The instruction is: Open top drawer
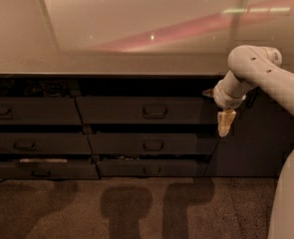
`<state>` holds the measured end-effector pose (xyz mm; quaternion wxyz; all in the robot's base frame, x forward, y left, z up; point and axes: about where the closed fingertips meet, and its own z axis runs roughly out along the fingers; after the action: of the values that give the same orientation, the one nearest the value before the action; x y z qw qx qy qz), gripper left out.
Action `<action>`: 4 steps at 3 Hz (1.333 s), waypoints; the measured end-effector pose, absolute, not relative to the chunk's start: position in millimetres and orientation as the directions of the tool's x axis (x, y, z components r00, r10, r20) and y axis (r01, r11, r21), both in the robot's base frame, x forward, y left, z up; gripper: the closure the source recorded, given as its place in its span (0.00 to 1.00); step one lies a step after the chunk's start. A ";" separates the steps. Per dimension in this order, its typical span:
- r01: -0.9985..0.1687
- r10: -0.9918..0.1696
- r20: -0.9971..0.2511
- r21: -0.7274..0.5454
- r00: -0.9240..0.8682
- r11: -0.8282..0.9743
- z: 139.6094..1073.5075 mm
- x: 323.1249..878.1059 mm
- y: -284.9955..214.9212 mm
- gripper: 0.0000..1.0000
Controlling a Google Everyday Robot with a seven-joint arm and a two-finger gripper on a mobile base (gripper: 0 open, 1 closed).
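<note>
The arm (273, 76) is smooth off-white, made of rounded tubular links with a bulbous joint dotted by small dark screw holes. A pale curved shell (289, 198) belongs to the body. The tool (225, 122) is cream-yellow and tapered, and sits below the front edge of the worktop (111, 66) near its right end.

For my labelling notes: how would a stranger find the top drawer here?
Under the long counter are two columns of dark drawers. The top drawer heads the right column, next to the gripper hanging at its right end. It is wider and taller-fronted than the two drawers below it.
</note>
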<state>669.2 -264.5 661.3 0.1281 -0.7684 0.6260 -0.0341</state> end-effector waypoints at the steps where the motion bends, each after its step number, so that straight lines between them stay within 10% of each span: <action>1: -0.954 -0.971 -0.108 -0.239 0.214 -0.183 661.2 669.2 -264.6 0.00; 3: -0.969 -0.978 -0.125 -0.203 0.167 -0.139 649.4 673.5 -277.8 0.00; 4: -0.969 -0.978 -0.125 -0.203 0.167 -0.139 649.4 673.5 -277.8 0.19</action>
<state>673.5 -277.8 649.4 0.1186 -0.7545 0.6452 -0.0183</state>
